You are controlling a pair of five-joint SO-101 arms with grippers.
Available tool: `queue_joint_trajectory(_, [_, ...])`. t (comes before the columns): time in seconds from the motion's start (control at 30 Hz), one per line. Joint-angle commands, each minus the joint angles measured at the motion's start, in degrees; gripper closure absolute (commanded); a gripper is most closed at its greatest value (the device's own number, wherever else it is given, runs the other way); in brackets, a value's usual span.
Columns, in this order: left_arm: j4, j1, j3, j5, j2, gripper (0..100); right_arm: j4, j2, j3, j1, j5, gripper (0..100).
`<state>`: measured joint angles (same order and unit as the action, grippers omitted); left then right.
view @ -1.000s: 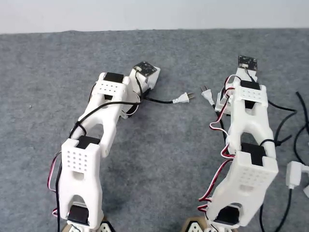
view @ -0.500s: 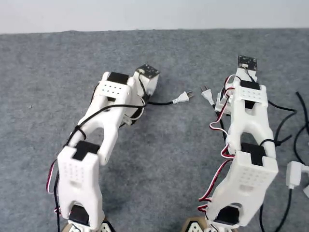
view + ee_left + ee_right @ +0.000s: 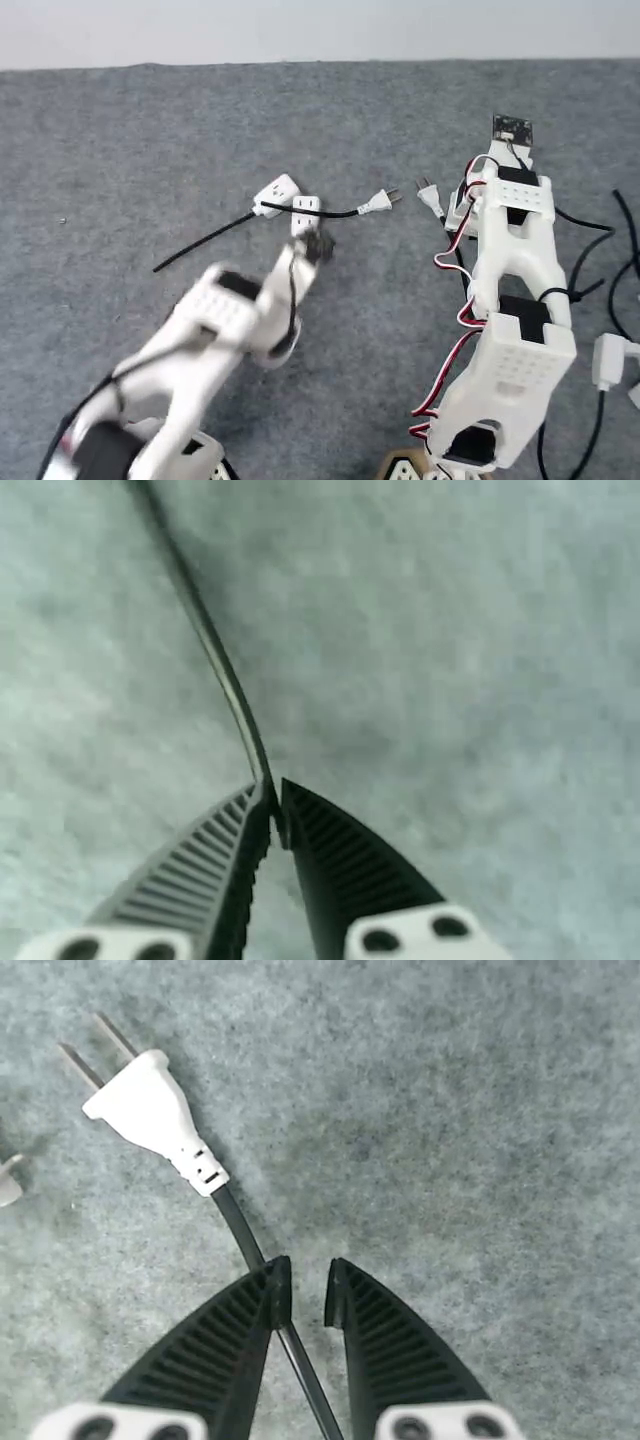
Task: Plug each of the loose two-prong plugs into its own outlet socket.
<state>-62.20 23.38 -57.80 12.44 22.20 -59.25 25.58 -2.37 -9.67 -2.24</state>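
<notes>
Left arm (image 3: pixel 220 320) folded low, left tool (image 3: pixel 275 792) closed, right arm (image 3: pixel 515 250) outstretched, right tool (image 3: pixel 307 1272) slightly parted.

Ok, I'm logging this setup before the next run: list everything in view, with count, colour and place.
carpet: 1, grey, covering the table.
outlet sockets: 2, white, side by side, mid-table.
two-prong plugs: 2, white; one right of the sockets, one further right.
black cable: 1, from the nearer plug past the sockets.
cord: 1, black, from the other plug.
adapter: 1, white, right table edge, among black wires.
arms: 2, white; left, right.
left gripper: black, shut on the right socket's own lead.
right gripper: black, open, over the cord.
</notes>
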Motion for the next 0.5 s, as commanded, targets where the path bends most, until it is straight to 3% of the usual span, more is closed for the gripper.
queue_joint_trajectory(0.0, [0.88, 1.05, -9.27, -0.79, 15.03, 99, 0.66, -2.15, -0.70, 0.57, 0.53, 92.7])
queue_joint_trajectory(0.17, [-6.07, 0.88, -12.53, -0.53, 30.77, 97, 1.36, -1.98, -0.53, 0.57, 0.35, 92.6])
queue_joint_trajectory(0.37, [-8.09, -6.51, -11.65, -0.97, 46.24, 70, 1.45, -1.98, -0.44, 0.57, 0.18, 92.6])
queue_joint_trajectory(0.47, [-6.07, -8.18, -11.56, -0.79, 47.82, 71, 1.45, -1.89, -0.44, 0.57, 0.18, 92.6])
